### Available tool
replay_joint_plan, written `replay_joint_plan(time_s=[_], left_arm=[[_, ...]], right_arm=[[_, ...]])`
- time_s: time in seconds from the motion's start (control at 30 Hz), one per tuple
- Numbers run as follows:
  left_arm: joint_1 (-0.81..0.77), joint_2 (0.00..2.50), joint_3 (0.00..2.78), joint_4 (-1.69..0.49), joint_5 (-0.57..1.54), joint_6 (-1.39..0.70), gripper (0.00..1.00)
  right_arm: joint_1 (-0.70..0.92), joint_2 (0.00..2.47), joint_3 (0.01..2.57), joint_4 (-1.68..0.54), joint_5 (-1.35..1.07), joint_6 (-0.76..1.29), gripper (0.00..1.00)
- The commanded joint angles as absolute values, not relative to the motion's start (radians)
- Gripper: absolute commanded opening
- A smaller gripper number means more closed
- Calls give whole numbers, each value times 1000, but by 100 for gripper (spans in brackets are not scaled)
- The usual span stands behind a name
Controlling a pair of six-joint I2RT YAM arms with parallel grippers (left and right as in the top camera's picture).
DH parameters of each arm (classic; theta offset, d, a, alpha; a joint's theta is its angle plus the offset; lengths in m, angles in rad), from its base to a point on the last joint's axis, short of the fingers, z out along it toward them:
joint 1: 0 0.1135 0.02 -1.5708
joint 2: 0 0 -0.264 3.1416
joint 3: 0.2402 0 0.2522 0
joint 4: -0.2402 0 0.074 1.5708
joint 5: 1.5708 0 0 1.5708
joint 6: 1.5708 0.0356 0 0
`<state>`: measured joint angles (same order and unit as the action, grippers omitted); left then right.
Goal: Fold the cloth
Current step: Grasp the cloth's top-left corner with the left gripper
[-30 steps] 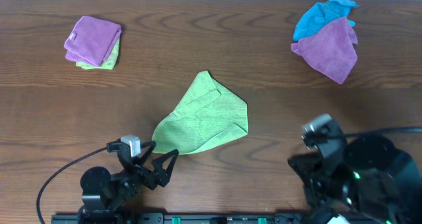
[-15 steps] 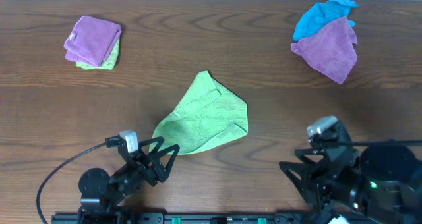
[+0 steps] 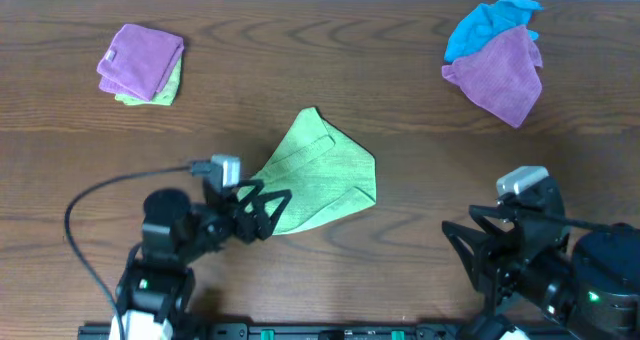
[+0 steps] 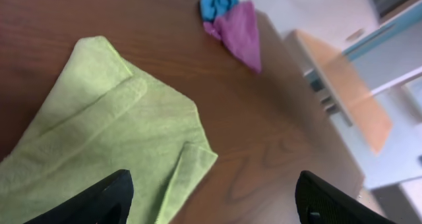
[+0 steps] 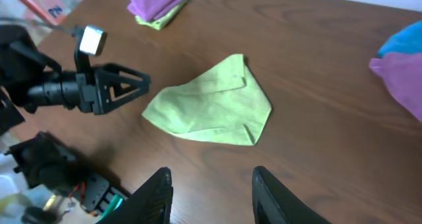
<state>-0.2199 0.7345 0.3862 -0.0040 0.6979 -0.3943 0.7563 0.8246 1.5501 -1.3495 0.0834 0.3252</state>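
– Claws first: how do they stand?
– The left claw [image 3: 272,212], low at seven o'clock, reaches level toward two o'clock, fingers spread wide and gripping nothing, with its tips over the near corner of the lime-green cloth [image 3: 320,175]. The right claw [image 5: 212,174], at five o'clock, is parted and empty, well apart from it.
– The cloth itself?
– At the middle of the desk [image 3: 400,130], flat, partly folded, unmoved. The left arm has advanced to it. The right has shifted toward one o'clock.
– Farther off?
– A folded purple cloth [image 3: 140,58] at ten o'clock, and a blue cloth [image 3: 485,25] beside a loose purple cloth [image 3: 500,75] at one.
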Motion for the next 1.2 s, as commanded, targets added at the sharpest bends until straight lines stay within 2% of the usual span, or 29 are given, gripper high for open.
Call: replay_joint_plan(time_s=[0.0, 0.33, 0.73, 0.83, 0.87, 1.0, 1.03, 1.17], left_arm=[[-288, 868, 480, -28, 568, -267, 80], [-472, 1328, 788, -96, 201, -133, 87], [-472, 1676, 931, 124, 110, -134, 79], [-472, 1729, 956, 125, 74, -134, 67], [-472, 1737, 959, 125, 69, -134, 60], [-472, 1743, 958, 132, 77, -136, 10], [-472, 1743, 958, 131, 92, -139, 6], [-472, 1752, 958, 125, 103, -137, 6]], right_arm=[[754, 822, 1552, -1350, 142, 321, 40], [753, 822, 1552, -1353, 177, 320, 42], [753, 822, 1552, -1368, 184, 316, 41], [753, 822, 1552, -1376, 196, 317, 41], [753, 822, 1552, -1378, 201, 317, 40], [753, 822, 1552, -1381, 207, 317, 40], [753, 822, 1552, -1381, 208, 317, 40], [753, 822, 1552, -1381, 211, 317, 40]])
